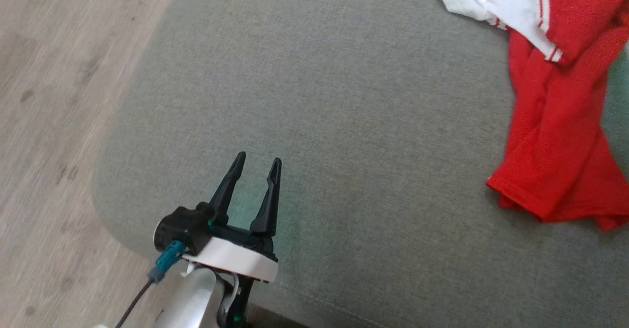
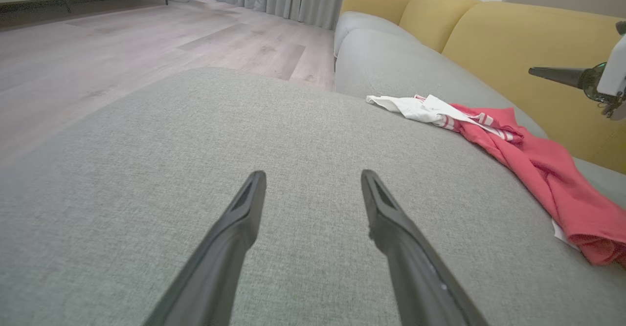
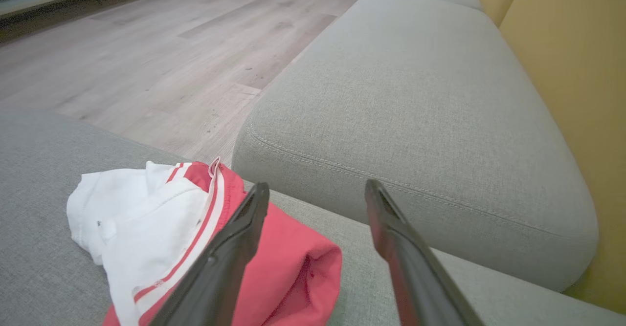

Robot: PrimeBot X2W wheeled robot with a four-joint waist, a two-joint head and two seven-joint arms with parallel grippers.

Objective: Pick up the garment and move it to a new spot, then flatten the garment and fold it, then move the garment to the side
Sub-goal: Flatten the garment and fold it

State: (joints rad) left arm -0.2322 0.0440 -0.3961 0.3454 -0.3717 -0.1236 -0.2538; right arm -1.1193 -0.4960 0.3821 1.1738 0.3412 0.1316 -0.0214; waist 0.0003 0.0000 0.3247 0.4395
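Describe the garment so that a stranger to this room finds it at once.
Look at the grey sofa seat before the yellow backrests. On its right part in the head view lies the garment, a crumpled heap. Its bright red cloth, with white panels and striped trim at one end, stands out from the plain grey.

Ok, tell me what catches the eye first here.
The crumpled red and white garment stands out, lying at the right of the grey sofa cushion in the head view. The left gripper is open over the cushion's near left part, holding nothing. The right gripper is open near the garment's white end.
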